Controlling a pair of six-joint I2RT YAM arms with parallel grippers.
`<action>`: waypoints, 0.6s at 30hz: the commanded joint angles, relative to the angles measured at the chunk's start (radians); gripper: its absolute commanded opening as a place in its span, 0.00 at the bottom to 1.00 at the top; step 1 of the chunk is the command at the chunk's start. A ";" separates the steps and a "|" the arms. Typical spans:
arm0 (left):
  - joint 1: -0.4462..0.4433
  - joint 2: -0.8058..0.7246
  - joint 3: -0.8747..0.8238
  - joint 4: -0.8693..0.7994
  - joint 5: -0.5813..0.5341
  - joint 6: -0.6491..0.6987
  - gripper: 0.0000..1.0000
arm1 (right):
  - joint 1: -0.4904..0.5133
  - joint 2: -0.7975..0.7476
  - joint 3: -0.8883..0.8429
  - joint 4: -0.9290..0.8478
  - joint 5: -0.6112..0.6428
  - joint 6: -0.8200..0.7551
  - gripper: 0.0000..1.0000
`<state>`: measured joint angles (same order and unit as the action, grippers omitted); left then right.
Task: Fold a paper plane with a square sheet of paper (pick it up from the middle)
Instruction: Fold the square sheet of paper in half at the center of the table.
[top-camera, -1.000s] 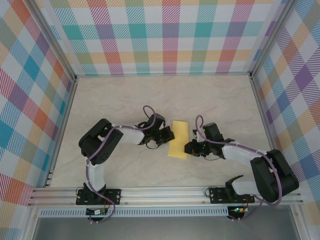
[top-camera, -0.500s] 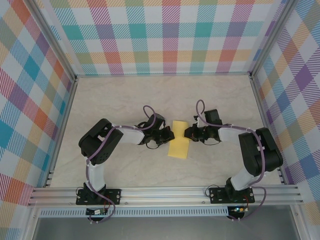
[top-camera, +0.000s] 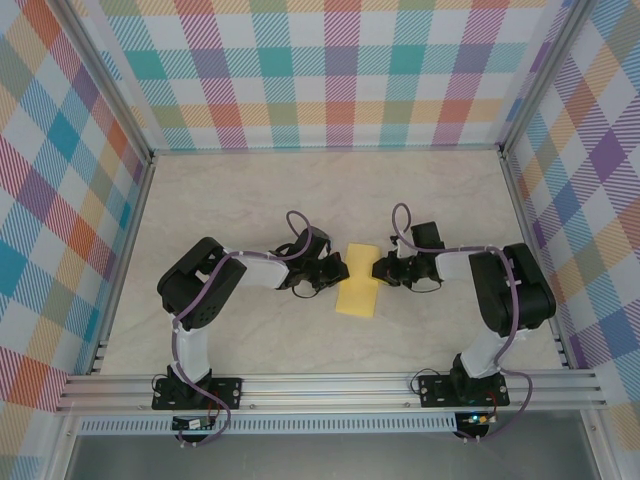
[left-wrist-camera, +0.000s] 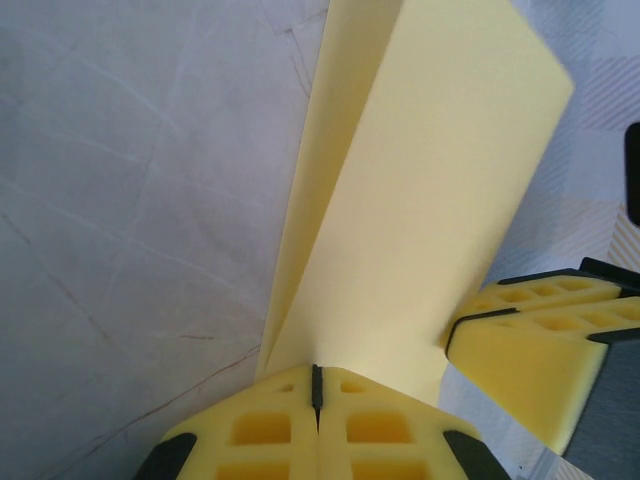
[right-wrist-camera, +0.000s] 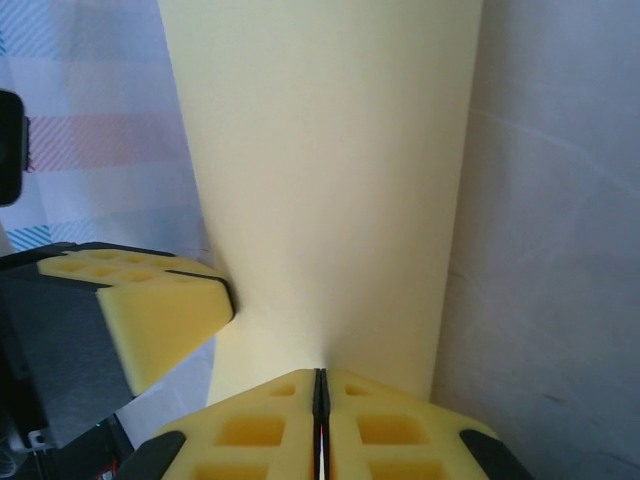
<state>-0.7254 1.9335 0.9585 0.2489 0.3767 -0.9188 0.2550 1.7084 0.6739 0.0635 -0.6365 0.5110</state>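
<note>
My left jaws are pinched shut and my right jaws are slightly open on opposite sides of the folded paper over the counter, and it looks light, floppy and crease-prone, so I'd hold near the fold.

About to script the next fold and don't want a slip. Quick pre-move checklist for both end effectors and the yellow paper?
1. Left end effector shut on the yellow paper: ok.
2. Right end effector shut on the opposite edge: not ok, it is slightly open.
3. Paper folded in half, two layers showing: ok.
4. Layer edges aligned: cannot tell.
5. Paper lifted off the table: cannot tell.
6. Nose corners folded: not ok, it is a plain rectangle.
</note>
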 joint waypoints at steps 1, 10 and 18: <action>-0.020 0.019 -0.033 -0.101 -0.014 0.025 0.00 | -0.007 0.013 -0.024 0.017 0.027 -0.031 0.11; -0.021 0.015 -0.035 -0.107 -0.013 0.028 0.00 | -0.005 -0.010 0.015 -0.026 -0.004 -0.008 0.12; -0.020 0.016 -0.036 -0.109 -0.013 0.032 0.00 | -0.009 -0.044 0.126 -0.091 -0.004 -0.028 0.12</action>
<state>-0.7254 1.9335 0.9585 0.2470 0.3767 -0.9115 0.2539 1.6714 0.7582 0.0051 -0.6369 0.5095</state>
